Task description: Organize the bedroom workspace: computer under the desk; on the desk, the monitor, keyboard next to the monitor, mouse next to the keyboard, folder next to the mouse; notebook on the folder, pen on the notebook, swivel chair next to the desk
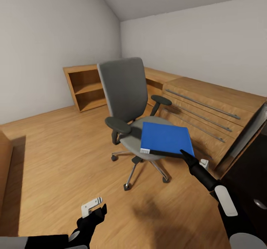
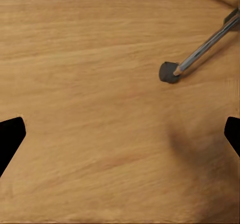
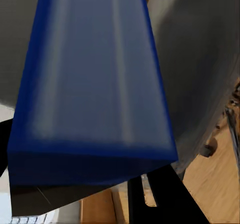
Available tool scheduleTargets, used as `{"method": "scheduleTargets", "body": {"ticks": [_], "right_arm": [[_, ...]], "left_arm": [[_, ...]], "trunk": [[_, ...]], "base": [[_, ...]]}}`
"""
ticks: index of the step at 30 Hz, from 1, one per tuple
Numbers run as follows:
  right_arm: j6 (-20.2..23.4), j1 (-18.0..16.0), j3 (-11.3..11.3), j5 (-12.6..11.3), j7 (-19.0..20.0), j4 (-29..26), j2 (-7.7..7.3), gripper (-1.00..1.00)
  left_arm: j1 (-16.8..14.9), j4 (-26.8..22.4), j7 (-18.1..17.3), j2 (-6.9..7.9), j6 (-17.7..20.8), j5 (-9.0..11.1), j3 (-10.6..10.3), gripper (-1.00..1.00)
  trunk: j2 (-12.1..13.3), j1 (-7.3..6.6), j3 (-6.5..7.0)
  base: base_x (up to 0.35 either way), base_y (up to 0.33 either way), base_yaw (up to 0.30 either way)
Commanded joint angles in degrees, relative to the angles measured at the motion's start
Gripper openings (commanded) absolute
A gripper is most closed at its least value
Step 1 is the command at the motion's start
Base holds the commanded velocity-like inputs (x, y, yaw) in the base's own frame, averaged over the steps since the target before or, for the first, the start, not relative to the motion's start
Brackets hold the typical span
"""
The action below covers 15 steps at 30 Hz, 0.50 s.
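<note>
Folder (image 1: 165,138) is held up above the chair (image 1: 128,93) seat, near corner overhanging the front edge. Right claw (image 1: 184,154) is at that corner; the right wrist view puts the blue cover (image 3: 95,73) right over the fingers, looks clamped on the folder edge, though contact itself is hidden. Left claw (image 1: 97,208) hangs low over the floor (image 2: 100,134), spread wide, holding nothing. Judgement: folder is light, stiff, flat, likely slick; a corner pinch may pivot, so grip deeper along the spine edge. Tabletop (image 1: 252,182) is close on the right.
</note>
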Motion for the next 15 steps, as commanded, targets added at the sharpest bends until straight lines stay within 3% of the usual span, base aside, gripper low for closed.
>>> {"method": "scheduleTargets", "body": {"ticks": [1,5,15], "right_arm": [[0.51,-0.03,-0.1,-0.4,0.16,0.02,-0.01,-1.0],[0.55,-0.02,-0.1,-0.4,0.41,-0.02,-0.07,-1.0],[0.68,0.01,-0.1,-0.74,0.48,0.05,-0.03,-1.0]], "left_arm": [[-0.09,-0.04,0.12,-0.1,-0.15,0.12,-0.14,1.0],[-0.09,0.06,0.1,-0.26,-0.13,0.12,-0.13,1.0],[-0.09,0.22,0.04,-0.3,-0.11,0.12,-0.18,1.0]], "trunk": [[0.39,-0.27,0.14],[2.0,-1.15,0.85],[6.01,-3.34,2.65]], "base": [[-0.333,0.0,0.0],[-0.264,0.0,0.0],[-0.038,0.0,0.0]]}}
